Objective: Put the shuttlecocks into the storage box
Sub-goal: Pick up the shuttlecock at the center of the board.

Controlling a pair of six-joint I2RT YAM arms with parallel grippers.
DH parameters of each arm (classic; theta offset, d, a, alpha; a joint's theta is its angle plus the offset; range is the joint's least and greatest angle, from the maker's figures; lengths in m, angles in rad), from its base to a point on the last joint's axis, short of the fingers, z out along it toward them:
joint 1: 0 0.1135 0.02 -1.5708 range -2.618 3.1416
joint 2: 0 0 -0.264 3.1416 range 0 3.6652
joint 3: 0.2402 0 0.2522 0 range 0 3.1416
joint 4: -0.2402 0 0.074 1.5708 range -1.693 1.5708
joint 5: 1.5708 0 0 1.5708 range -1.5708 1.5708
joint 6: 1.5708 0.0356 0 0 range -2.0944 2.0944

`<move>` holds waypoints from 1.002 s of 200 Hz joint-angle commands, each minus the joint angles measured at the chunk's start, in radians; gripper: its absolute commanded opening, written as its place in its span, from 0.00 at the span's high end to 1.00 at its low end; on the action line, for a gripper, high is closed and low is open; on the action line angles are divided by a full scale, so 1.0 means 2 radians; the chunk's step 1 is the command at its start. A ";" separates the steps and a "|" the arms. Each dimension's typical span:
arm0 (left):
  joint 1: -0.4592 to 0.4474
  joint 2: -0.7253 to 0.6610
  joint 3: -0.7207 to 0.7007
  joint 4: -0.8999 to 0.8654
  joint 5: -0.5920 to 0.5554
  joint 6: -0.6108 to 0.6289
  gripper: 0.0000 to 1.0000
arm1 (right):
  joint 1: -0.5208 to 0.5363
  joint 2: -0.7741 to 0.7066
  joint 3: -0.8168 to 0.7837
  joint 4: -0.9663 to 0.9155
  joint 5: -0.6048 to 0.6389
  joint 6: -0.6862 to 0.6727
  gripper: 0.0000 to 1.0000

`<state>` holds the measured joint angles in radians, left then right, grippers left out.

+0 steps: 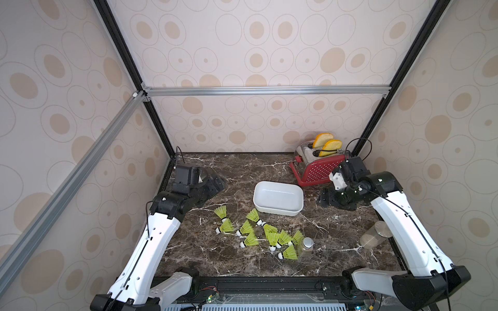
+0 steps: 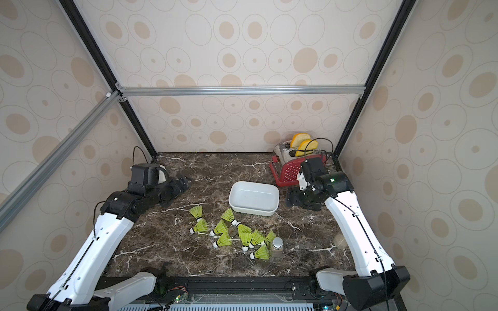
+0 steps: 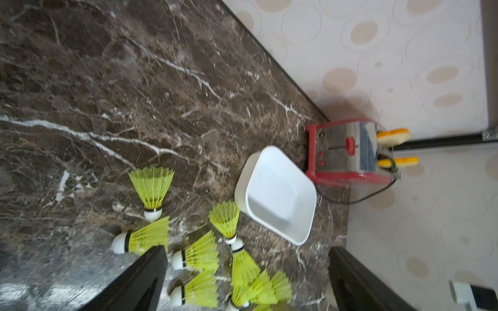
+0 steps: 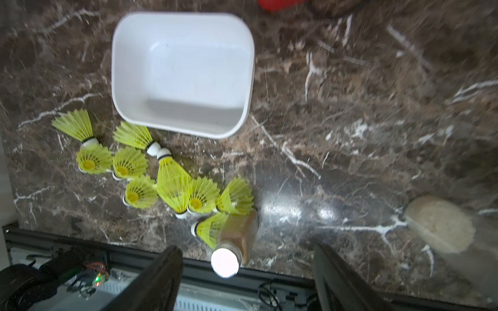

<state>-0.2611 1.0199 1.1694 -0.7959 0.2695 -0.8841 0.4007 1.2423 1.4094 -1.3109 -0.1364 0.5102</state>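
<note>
Both top views look steeply down from high above the near edge, covering the whole marble table (image 1: 242, 172) almost identically; the wrist views sit low and close, somewhat blurred, from opposite sides it seems, sharing the storage box (image 3: 277, 194) and shuttlecocks (image 4: 172, 183).

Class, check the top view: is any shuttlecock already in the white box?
No, the box is empty; the shuttlecocks all lie on the table.

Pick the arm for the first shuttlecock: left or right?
Left, probably. The left gripper is open, and the pile's end shuttlecock lies nearest it, with nothing between. The right gripper sits beside the box, and a jar crowds its nearest shuttlecocks.
</note>
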 commanded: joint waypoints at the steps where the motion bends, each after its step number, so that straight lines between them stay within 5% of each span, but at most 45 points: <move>1: -0.026 -0.050 -0.032 -0.014 0.073 0.054 0.07 | 0.039 -0.011 -0.040 -0.037 -0.017 -0.014 0.22; 51: -0.117 -0.119 -0.100 -0.008 0.117 0.080 0.11 | 0.067 -0.017 -0.174 0.081 -0.134 0.018 0.32; 135: -0.119 -0.098 -0.124 0.035 0.166 0.106 0.11 | 0.035 0.073 -0.182 0.150 -0.136 -0.013 0.48; 200: -0.119 -0.090 -0.123 0.043 0.168 0.110 0.11 | 0.007 0.122 -0.200 0.171 -0.162 -0.051 0.50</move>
<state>-0.4931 0.8356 0.9215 -0.7383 0.5938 -0.6895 0.4160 1.4574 1.0256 -0.9821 -0.4263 0.4511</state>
